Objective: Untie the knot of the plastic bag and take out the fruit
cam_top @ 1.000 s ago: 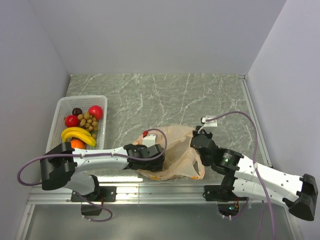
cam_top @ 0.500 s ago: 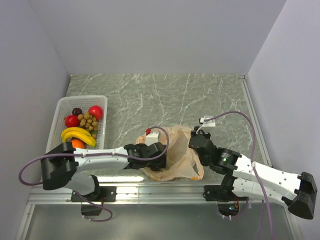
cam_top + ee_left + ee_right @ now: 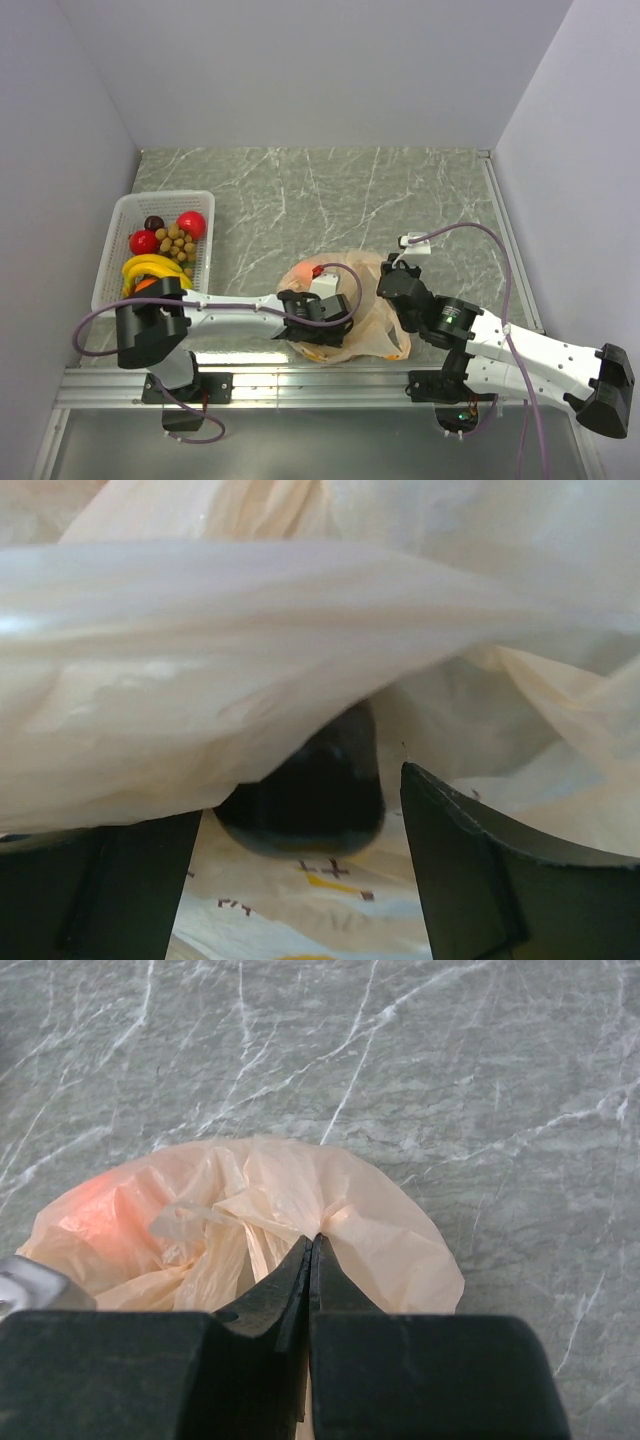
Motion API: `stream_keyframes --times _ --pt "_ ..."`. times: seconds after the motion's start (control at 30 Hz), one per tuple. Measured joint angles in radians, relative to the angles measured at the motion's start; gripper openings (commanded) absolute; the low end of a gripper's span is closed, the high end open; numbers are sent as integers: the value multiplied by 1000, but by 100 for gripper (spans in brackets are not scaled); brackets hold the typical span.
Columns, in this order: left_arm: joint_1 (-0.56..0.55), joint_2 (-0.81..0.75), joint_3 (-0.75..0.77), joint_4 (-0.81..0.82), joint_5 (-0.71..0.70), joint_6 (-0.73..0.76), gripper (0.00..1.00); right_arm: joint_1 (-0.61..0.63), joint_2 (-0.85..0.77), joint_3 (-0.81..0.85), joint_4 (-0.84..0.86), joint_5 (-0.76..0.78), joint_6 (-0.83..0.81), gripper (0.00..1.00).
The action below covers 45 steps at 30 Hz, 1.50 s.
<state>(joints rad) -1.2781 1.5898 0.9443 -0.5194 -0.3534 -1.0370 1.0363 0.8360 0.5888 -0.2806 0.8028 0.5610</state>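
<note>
Plastic bag sits at the near edge of the table, between the two arms, crumpled, film translucent peach.

Surface: grey-green marble-look top with white veins, flat. Metal rail runs along the near edge where the bases bolt on. Room: plain pale walls on the left, back and right, boxing the table in.

Left gripper is down in the bag's left side, fingers wide apart. Bag film drapes across just above them, and nothing is pinched between them. A dark rounded shape sits beyond the gap; can't tell what it is.

Right gripper is at the bag's right side, fingers fully closed with a fold of bag film caught at the tips, the film gathering into creases there.

A red-pink glow shows on the bag's left side in the right wrist view. An orange-yellow patch shows through the film near the front; can't tell if it's print or fruit.

White basket stands at the table's left, well apart from the bag. Fruit in it: two red round ones, a tan cluster, bananas, an orange and a small dark one.
</note>
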Motion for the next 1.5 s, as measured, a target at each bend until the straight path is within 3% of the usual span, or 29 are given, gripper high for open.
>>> stream_keyframes --times 0.43,0.67,0.93,1.1,1.23,1.4,1.5 --pt "-32 1 71 -51 -52 22 52 0 -10 0 -5 10 0 0" --pt "-34 -188 65 33 -24 122 51 0 -9 0 -12 33 0 0" --pt "-3 -387 43 164 186 290 54 0 52 0 -42 53 30 0" --pt "167 -519 41 222 305 324 54 0 89 0 -63 56 49 0" --pt "377 -595 65 162 227 336 55 0 79 -1 -72 56 52 0" --pt "757 -594 93 44 103 348 60 0 36 -9 -72 52 51 0" --pt "1040 -566 74 8 82 365 66 0 25 -9 -73 50 51 0"
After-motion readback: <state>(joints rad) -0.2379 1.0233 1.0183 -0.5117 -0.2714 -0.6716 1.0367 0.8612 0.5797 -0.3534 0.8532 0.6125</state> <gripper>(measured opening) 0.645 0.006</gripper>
